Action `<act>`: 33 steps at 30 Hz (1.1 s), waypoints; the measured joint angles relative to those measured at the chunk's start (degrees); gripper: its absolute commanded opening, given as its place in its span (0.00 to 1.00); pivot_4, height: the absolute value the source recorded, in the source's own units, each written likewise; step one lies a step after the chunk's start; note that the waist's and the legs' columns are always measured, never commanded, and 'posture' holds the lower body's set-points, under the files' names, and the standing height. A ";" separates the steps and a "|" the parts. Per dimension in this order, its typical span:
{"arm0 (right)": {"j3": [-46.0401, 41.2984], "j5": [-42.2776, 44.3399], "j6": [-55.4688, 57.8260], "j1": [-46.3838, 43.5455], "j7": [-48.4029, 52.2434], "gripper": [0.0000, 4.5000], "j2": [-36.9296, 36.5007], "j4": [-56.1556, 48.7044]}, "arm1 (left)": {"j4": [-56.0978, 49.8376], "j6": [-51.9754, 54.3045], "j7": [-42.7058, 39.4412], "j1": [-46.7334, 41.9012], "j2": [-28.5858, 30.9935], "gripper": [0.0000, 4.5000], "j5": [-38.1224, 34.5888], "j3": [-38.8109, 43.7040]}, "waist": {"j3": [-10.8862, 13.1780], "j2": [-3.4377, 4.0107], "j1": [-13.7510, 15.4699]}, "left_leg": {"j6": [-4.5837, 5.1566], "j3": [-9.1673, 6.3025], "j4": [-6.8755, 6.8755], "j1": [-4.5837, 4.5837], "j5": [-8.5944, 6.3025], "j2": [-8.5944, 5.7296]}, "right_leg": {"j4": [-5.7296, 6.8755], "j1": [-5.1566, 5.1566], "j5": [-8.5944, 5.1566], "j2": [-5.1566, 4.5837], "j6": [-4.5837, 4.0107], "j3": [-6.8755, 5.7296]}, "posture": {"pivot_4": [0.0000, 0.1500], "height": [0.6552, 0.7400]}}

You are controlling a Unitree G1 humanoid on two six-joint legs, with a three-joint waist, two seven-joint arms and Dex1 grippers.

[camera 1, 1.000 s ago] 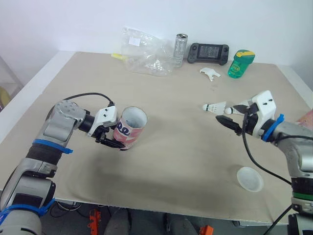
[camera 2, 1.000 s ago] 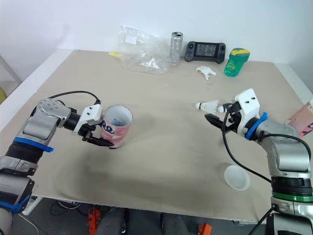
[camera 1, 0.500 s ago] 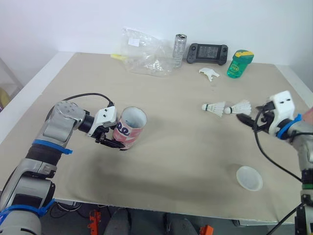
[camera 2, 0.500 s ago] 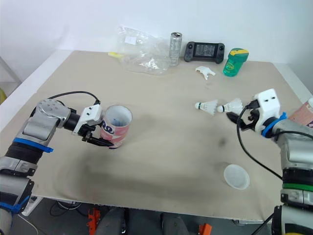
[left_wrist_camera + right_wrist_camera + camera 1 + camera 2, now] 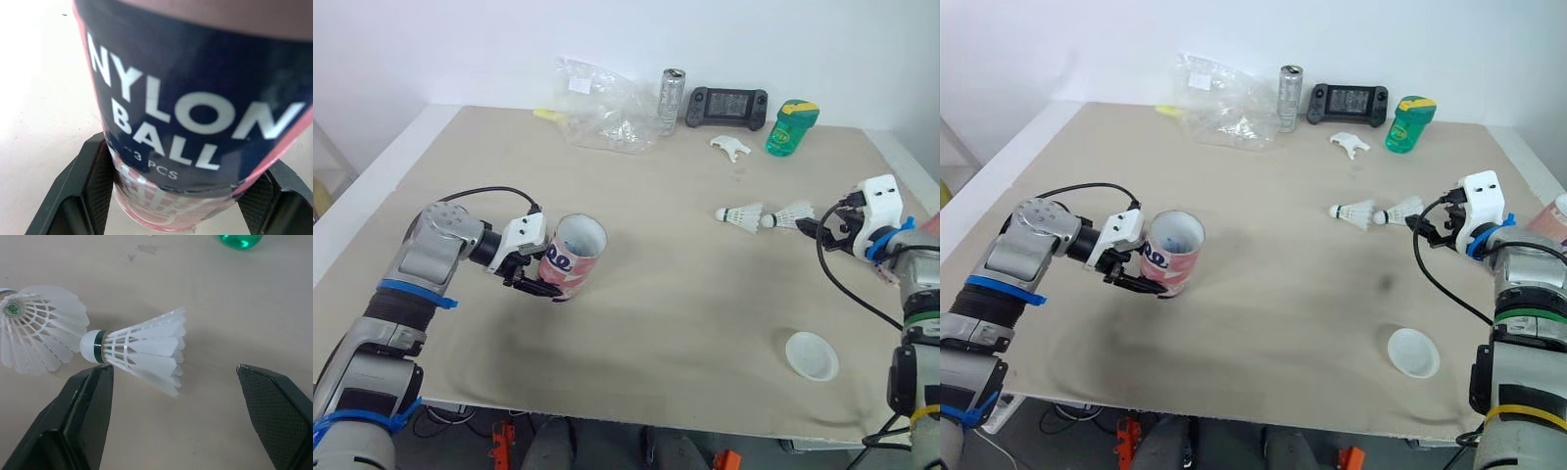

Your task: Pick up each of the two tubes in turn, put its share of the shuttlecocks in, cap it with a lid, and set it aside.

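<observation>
Left fingers (image 5: 93, 181) around tube (image 5: 195, 98), seemingly tight.

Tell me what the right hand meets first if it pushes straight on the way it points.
Most likely the nearer shuttlecock, lying just ahead of the right hand, in line with its open fingers. The other shuttlecock lies beyond it.

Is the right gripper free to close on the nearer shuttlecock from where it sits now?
Not yet: the right gripper is open, but the nearer shuttlecock lies just ahead, beyond its fingertips, nothing blocking. The second shuttlecock, by its cork end, might get nudged.
</observation>
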 measured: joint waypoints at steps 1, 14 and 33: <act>0.01 -0.32 -0.72 -0.78 0.15 0.96 0.25 1.45 | -0.04 0.02 -0.04 0.03 0.06 0.66 0.01 0.01 | 0.00 0.00 -0.12 | 0.00 0.00 0.00 0.00 0.00 -0.02 | 0.00 0.01 0.00 -0.01 0.00 0.00 | 1.00 0.99; -0.13 -0.89 -3.14 -2.02 3.96 0.96 2.01 4.75 | -0.65 0.88 -0.07 0.20 0.38 0.66 0.01 0.04 | 0.01 0.02 -0.40 | 0.00 -0.01 0.00 0.01 0.00 -0.05 | 0.00 0.03 -0.01 -0.04 0.02 0.00 | 1.00 0.99; -1.30 2.61 -0.41 1.12 13.01 0.96 3.01 1.13 | -1.56 0.90 0.41 0.79 0.32 0.66 -0.03 0.15 | 0.01 0.03 -0.41 | 0.00 -0.04 0.00 0.04 0.00 -0.19 | 0.00 0.10 -0.05 -0.18 0.08 -0.01 | 1.00 0.99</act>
